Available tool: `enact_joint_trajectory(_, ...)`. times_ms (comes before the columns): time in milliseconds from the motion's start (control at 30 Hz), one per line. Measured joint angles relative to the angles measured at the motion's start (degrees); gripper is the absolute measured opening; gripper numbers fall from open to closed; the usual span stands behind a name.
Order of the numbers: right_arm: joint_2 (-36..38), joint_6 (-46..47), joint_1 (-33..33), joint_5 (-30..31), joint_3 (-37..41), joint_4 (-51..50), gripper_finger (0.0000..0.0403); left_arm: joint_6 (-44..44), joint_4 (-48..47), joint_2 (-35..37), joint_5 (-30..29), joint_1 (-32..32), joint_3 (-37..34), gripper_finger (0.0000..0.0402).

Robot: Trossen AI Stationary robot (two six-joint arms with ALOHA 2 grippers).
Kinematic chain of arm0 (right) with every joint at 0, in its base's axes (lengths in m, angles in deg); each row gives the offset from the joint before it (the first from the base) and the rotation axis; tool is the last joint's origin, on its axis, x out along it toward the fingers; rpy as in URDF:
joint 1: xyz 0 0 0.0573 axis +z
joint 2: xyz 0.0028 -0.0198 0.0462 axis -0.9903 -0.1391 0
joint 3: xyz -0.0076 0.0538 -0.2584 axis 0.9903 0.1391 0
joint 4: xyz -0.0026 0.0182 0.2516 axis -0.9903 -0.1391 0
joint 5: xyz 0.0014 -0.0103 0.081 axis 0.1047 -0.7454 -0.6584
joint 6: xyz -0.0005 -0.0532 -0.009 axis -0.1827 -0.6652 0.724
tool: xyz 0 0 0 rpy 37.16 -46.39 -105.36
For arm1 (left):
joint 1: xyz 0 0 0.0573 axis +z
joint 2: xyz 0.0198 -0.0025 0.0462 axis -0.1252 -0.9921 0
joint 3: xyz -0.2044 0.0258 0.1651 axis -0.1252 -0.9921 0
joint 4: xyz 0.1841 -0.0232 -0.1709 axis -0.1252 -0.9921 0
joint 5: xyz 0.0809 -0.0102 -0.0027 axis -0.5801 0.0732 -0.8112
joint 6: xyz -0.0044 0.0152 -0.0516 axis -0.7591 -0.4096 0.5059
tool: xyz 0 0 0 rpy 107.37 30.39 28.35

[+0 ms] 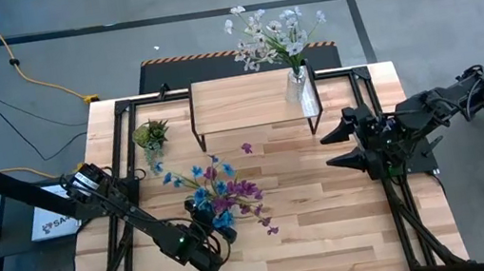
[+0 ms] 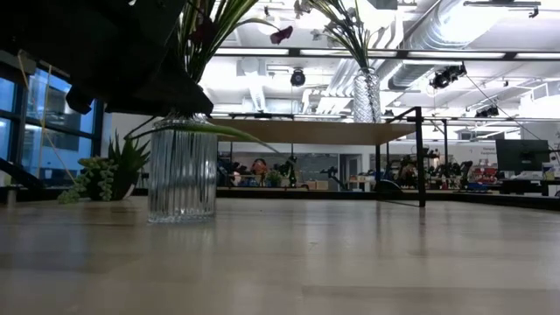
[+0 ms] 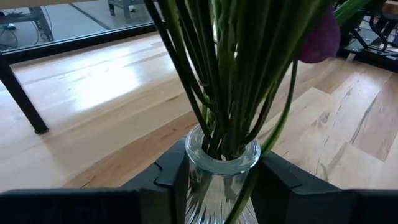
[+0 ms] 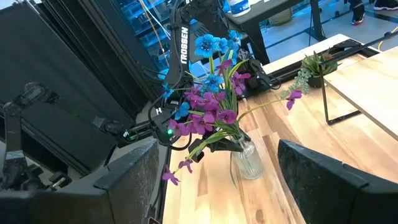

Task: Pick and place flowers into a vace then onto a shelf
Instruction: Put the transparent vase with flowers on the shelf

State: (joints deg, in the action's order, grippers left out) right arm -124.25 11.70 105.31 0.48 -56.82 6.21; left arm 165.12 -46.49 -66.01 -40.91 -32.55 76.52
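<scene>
A ribbed clear glass vase [image 2: 182, 175] stands upright with its base on the wood tabletop, at the near left. Purple and bright blue flowers [image 1: 222, 194] stick up out of its mouth on thin green stems [image 3: 217, 74]. My left gripper [image 1: 209, 221] is shut on the vase near its top. The shelf [image 1: 251, 100] stands at the table's far side. My right gripper [image 1: 342, 146] hangs open above the table's right side, with nothing between its fingers, facing the flowers [image 4: 208, 102]. My left gripper pinches the vase's upper wall [image 3: 194, 171], just under the rim, between its two fingers [image 3: 169, 180]. One finger lies on each side of the glass. The fingers come nearly level from the table's near left. The vase stays upright, its base [image 2: 182, 215] on the table.
A second glass vase [image 1: 297, 86] with white and pale flowers stands on the shelf's right end. A small green potted plant [image 1: 151, 135] sits on the table left of the shelf. Bare tabletop [image 1: 321, 210] lies between the two grippers.
</scene>
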Motion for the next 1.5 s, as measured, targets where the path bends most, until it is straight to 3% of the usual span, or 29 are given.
enact_joint_trajectory(167,0.01,-0.02,0.00,0.00,0.00,0.00,0.0317,-0.31,-0.12,0.00,-0.03,0.00,0.32,0.0161)
enact_joint_trajectory(533,0.01,-0.62,-0.02,0.01,0.00,0.00,0.0317,-10.18,-1.30,1.94,-0.44,0.00,4.35,0.0161)
enact_joint_trajectory(933,0.01,-1.83,-0.02,0.00,0.00,-0.02,0.0317,-14.75,-0.94,9.45,-1.85,0.00,4.39,0.0161)
enact_joint_trajectory(1233,0.00,-1.97,-0.02,0.00,0.00,-0.02,0.0317,-28.98,-1.44,17.33,-3.30,0.94,9.00,0.0161)
enact_joint_trajectory(1500,0.01,-1.95,-0.02,-0.27,0.00,0.04,0.0317,-41.43,-1.03,22.55,-0.52,6.95,15.44,0.0161)
